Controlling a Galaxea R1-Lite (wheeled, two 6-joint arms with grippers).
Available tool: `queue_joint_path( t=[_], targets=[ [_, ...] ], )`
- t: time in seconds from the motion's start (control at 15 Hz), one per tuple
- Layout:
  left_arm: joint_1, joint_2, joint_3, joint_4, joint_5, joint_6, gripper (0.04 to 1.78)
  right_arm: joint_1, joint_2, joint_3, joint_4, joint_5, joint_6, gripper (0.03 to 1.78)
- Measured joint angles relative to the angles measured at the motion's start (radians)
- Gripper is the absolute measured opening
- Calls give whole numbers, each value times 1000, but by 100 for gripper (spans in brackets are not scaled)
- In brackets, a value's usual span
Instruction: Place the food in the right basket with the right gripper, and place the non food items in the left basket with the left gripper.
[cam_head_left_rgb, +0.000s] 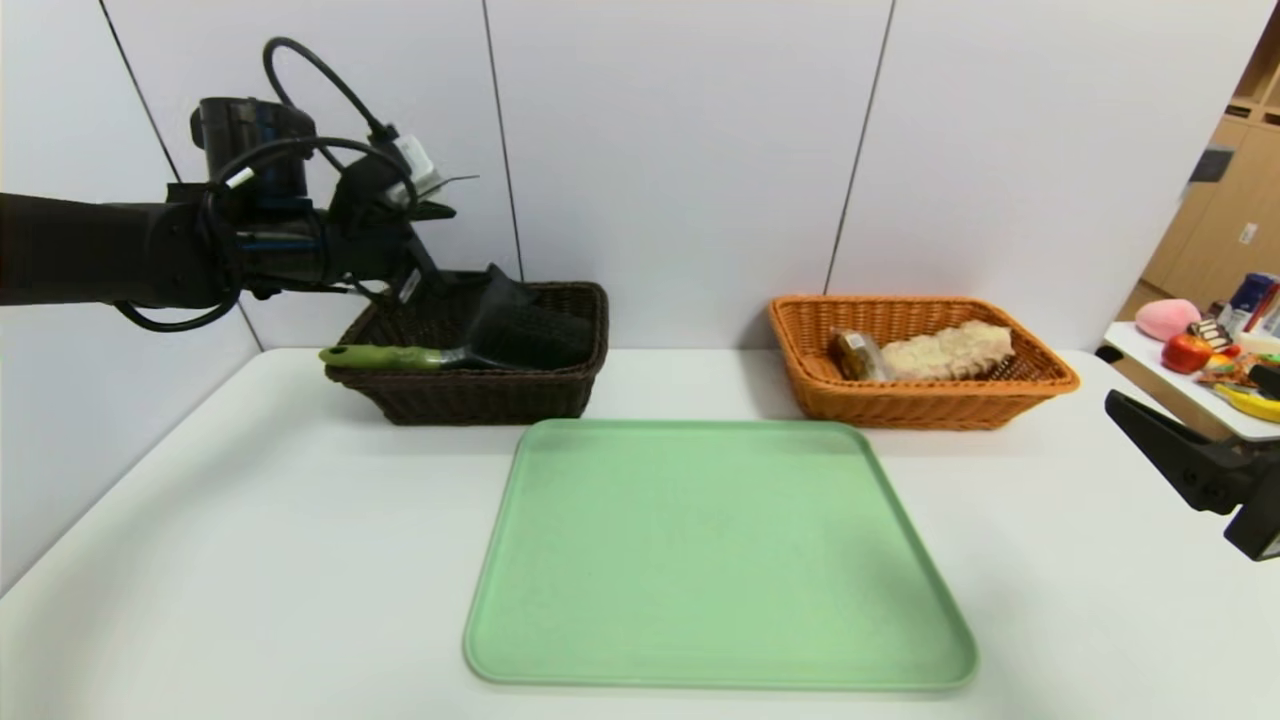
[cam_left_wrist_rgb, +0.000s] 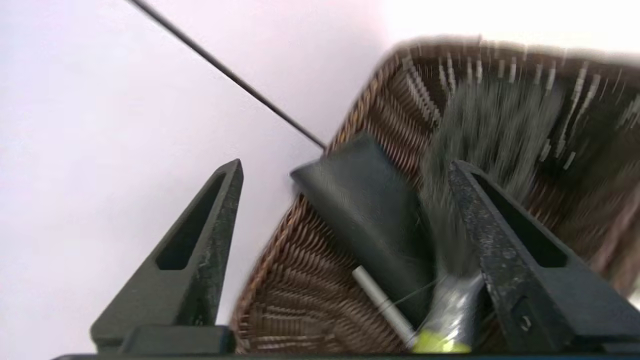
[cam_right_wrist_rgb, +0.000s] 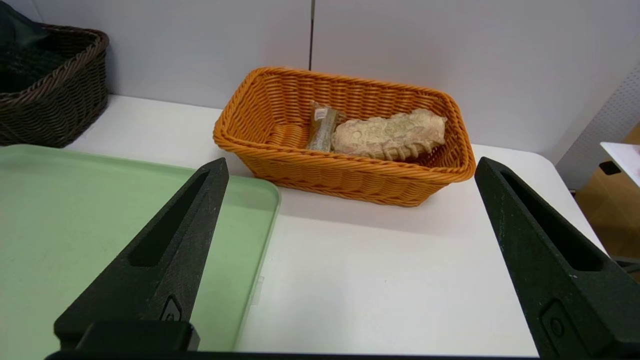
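Left gripper (cam_left_wrist_rgb: 345, 172) spread above the dark basket (cam_head_left_rgb: 480, 395); green-handled brush (cam_head_left_rgb: 455, 352) looks light, stiff; best pinched mid-handle

The white table (cam_head_left_rgb: 250, 560) carries a green tray (cam_head_left_rgb: 715, 555) at its centre front. A dark brown basket (cam_head_left_rgb: 470, 390) stands behind the tray's left corner; an orange basket (cam_head_left_rgb: 915, 400) stands behind its right corner.

Your left arm reaches in from the left at height, its left gripper (cam_left_wrist_rgb: 345, 172) angled downward with the 2 fingers spread apart. Your right gripper (cam_right_wrist_rgb: 350, 167) is held up at the right edge, fingers wide apart, gripping nothing
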Motion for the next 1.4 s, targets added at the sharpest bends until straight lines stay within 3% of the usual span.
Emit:
queue_joint_path(
  t=[0.13, 0.4, 0.53, 0.67, 1.07, 1.4],
  targets=[
    [-18, -27, -24, -1, 106, -232, 153, 0, -1, 0, -3, -1, 0, 170],
    [-25, -91, 16, 46, 595, -762, 160, 0, -2, -6, -2, -1, -1, 170],
    [-20, -139, 129, 28, 709, -886, 162, 0, -2, -10, -1, -1, 0, 170],
    [-17, -180, 196, -53, 717, -883, 164, 0, -5, -13, 0, -2, -1, 170],
    [-17, -268, 293, -63, 724, -838, 167, 0, -33, -10, 6, -5, -6, 170],
    [-43, -536, 648, -151, 746, -811, 168, -20, -141, 4, 111, -3, -7, 170]
  ],
)
